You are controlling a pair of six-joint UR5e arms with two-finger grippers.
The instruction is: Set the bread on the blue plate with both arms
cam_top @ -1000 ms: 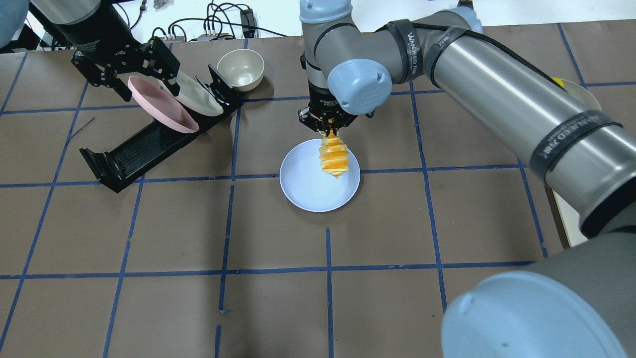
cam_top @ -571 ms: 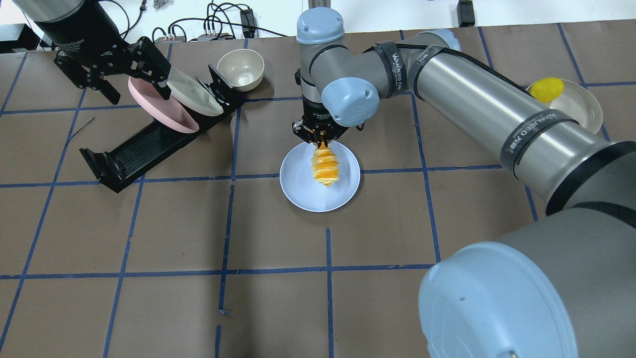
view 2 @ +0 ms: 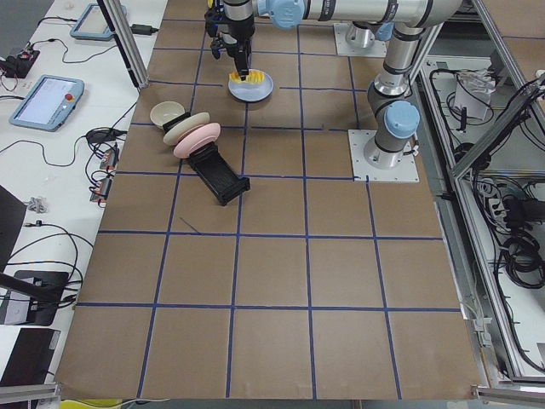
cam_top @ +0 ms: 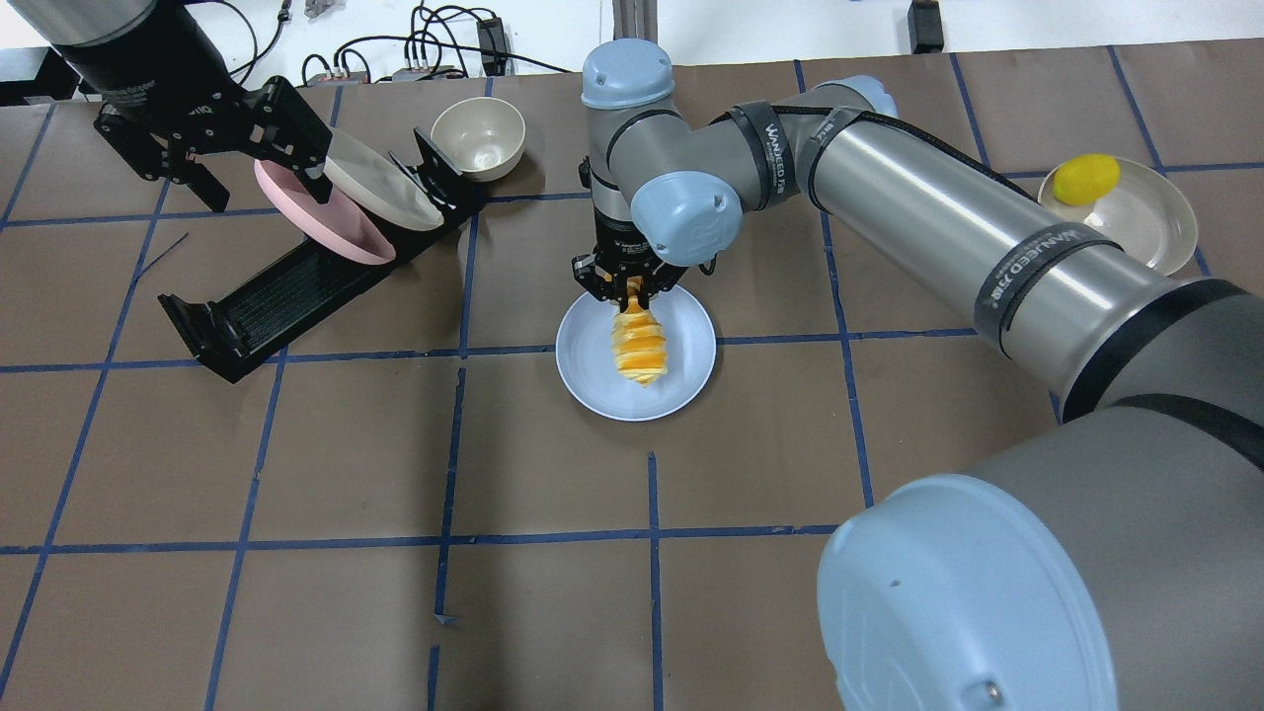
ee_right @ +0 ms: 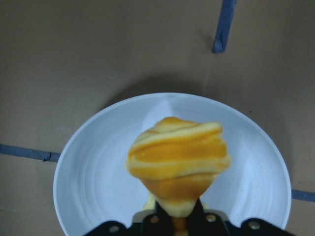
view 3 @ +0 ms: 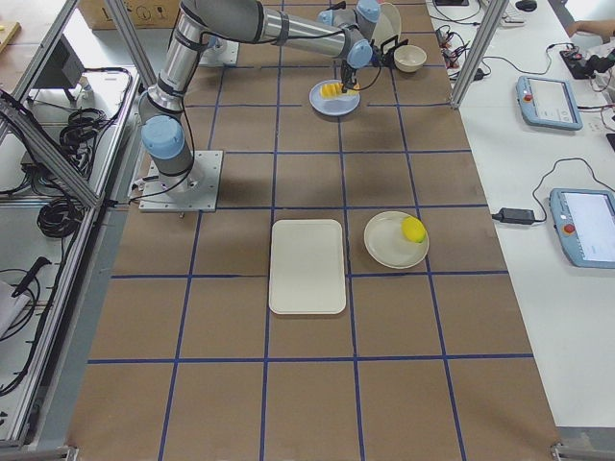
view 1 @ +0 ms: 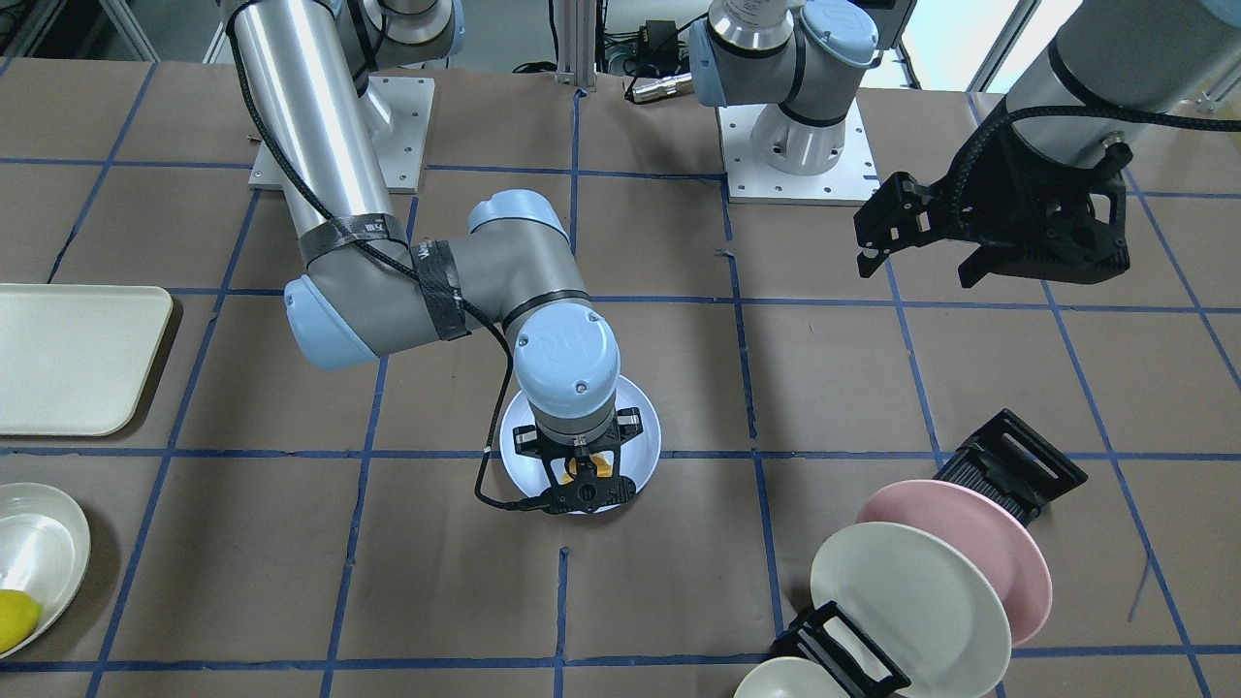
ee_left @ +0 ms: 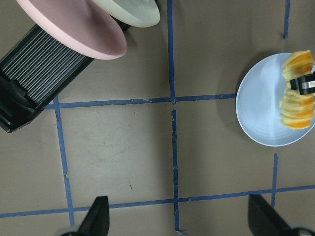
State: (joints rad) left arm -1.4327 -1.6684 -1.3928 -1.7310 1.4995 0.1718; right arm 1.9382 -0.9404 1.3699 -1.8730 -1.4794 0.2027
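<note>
My right gripper (cam_top: 632, 286) is shut on the middle of the bread (cam_top: 639, 346), a ridged cream and orange loaf. The loaf is held level, low over the middle of the blue plate (cam_top: 592, 380). I cannot tell whether it touches the plate. The right wrist view shows the bread (ee_right: 179, 157) right above the plate (ee_right: 93, 177). The front view shows that gripper (view 1: 582, 480) over the plate (view 1: 648, 427). My left gripper (cam_top: 259, 178) is open and empty, raised over the plate rack at the far left. Its wrist view shows the plate (ee_left: 261, 113) and the bread (ee_left: 295, 98).
A black rack (cam_top: 276, 291) holds a pink plate (cam_top: 316, 212) and a cream plate (cam_top: 380, 183). A cream bowl (cam_top: 478, 136) stands behind it. A cream dish (cam_top: 1150, 222) with a yellow fruit (cam_top: 1086, 180) is at the far right. A cream tray (view 1: 68, 359) lies near the right arm's side.
My right gripper has carried the bread lower and a little left, over the plate. My left gripper has drifted a little left.
</note>
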